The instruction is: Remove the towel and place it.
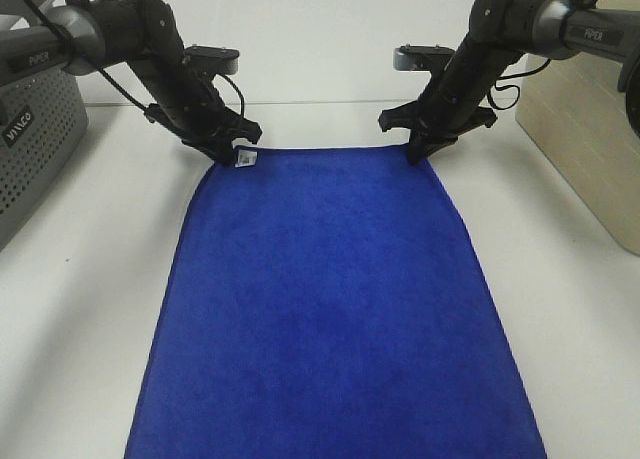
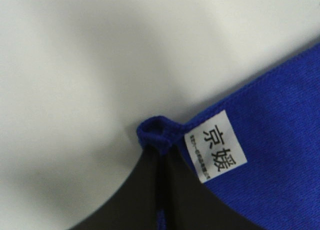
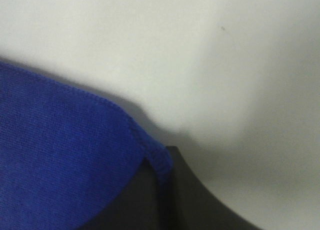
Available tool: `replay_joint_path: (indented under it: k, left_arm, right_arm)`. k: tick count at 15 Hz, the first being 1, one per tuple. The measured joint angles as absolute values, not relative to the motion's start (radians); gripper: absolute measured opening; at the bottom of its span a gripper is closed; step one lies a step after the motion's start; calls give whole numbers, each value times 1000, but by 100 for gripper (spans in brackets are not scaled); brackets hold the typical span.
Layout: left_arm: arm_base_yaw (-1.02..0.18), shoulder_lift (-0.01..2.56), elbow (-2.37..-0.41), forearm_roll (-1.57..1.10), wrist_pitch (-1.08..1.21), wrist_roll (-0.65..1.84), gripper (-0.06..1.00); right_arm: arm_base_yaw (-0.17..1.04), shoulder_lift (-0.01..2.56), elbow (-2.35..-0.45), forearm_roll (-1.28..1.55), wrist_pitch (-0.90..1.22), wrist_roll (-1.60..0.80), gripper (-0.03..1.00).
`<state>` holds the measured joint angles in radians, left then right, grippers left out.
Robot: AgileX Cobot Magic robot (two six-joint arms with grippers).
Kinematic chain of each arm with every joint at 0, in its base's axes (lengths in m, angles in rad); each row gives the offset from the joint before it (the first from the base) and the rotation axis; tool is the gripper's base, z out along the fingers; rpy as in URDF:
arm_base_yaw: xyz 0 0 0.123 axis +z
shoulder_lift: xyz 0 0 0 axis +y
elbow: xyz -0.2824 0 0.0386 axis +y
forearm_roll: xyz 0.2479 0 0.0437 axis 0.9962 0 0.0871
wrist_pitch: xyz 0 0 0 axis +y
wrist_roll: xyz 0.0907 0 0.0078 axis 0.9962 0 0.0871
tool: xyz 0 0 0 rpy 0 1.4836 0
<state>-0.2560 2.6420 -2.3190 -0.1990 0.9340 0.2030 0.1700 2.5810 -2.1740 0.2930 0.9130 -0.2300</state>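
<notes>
Blue towel [image 1: 330, 309] spread flat on the white tabletop [image 1: 90, 279], pinched at its two far corners: left gripper [image 1: 236, 147] closed beside the white tag [image 1: 246, 158], right gripper [image 1: 416, 155] closed likewise, probably to keep it taut. Near edge cut off; fingers blurred dark close up.

Towel [image 1: 330, 309] lies flat on the table [image 1: 80, 279] — left gripper [image 1: 228, 149] and right gripper [image 1: 415, 154] each pinch a far corner.
</notes>
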Motion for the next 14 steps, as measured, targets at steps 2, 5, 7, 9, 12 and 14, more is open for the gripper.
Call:
replay_joint_path:
  k: [2,5,7,9,12,14]
  left_arm:
    - [-256,2644,-2392,-171,935,203,1]
    - [-256,2644,-2473,-156,929,207,1]
    - [-256,2644,-2506,-145,906,207,1]
    - [-256,2644,-2510,-114,859,207,1]
    - [-256,2644,-2510,-100,772,207,1]
    - [-256,2644,-2510,-77,741,208,1]
  right_arm:
    - [170,2571,-2174,297,876,-254,2]
    - [170,2569,-2223,300,867,-287,2]
    - [170,2569,-2288,301,845,-300,2]
    - [170,2569,-2331,305,817,-319,2]
    - [170,2569,-2345,312,782,-349,2]
    - [170,2569,-2345,319,751,-370,2]
